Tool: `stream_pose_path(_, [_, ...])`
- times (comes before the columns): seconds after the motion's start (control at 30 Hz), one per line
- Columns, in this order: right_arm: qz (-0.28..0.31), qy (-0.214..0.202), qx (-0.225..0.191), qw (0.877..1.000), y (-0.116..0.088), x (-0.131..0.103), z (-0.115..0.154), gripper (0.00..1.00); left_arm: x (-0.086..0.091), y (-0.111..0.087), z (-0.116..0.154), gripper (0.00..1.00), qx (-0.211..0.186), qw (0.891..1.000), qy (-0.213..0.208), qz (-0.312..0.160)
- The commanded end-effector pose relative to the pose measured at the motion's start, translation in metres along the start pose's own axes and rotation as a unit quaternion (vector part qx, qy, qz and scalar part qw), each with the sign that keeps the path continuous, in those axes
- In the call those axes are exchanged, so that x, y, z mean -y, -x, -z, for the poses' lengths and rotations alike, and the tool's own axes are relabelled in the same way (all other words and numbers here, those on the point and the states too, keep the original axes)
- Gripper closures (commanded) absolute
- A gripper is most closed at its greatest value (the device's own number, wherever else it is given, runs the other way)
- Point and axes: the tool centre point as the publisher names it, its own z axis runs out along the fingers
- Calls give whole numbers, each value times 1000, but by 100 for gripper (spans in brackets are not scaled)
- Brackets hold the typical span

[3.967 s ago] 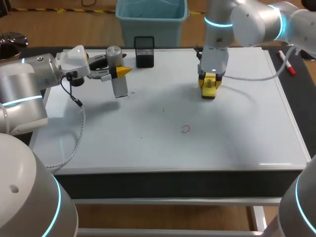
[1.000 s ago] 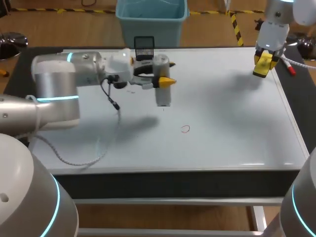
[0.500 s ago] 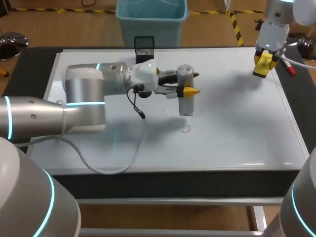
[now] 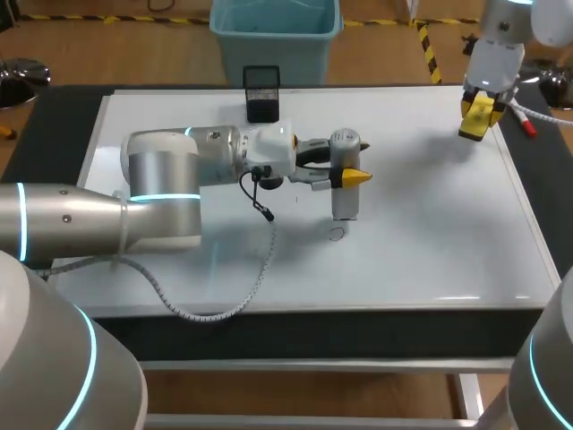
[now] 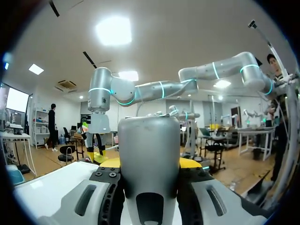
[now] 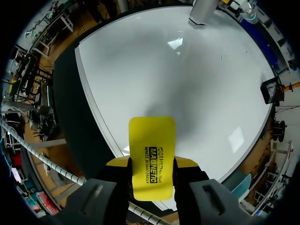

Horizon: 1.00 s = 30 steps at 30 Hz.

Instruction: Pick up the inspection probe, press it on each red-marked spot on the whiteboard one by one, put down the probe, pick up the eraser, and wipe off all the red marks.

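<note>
Yellow tips of my left pincer (image 4: 346, 173) were closed on the inspection probe (image 4: 345, 193) from both sides, gripping the grey cylinder near its upper end. In the left wrist view the probe filled the gap between the fingers, with a strip of yellow showing on either side of it. The probe stood upright a little right of the middle of the head view. Its lower end was just above a small red mark (image 4: 337, 234) on the whiteboard (image 4: 430, 242), and I could not tell whether it touched the board. My left arm (image 4: 161, 184) came in from the left edge of the frame and lay low across the board, its cable drooping onto the white surface below it.

My right pincer (image 4: 477, 115) sat in the upper right of the head view, over the board's far right corner, holding the yellow eraser (image 4: 478, 109). The right wrist view showed the eraser pinched flat between the two fingers, jutting out ahead of them, with the whiteboard spread out beyond. A red marker (image 4: 522, 116) lay just right of that pincer, on the dark desk just off the board's right edge. A black mesh holder (image 4: 261, 93) stood at the board's far edge, upper middle of the frame. The whiteboard rested on the dark desk (image 4: 63, 116).
</note>
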Motion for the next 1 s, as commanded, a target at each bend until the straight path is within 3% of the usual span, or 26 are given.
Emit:
stream_pose_path(0.03, [1, 0, -2, 1000, 0, 0, 1, 100, 7, -14, -4, 100, 10, 1000, 12, -4])
stream_pose_path(0.47, [1, 0, -2, 1000, 0, 0, 1, 100, -5, -31, 2, 100, 15, 1000, 4, 0])
stream_pose_path(1.0, [1, 0, -2, 1000, 0, 0, 1, 100, -18, -28, 2, 100, 9, 1000, 8, -8])
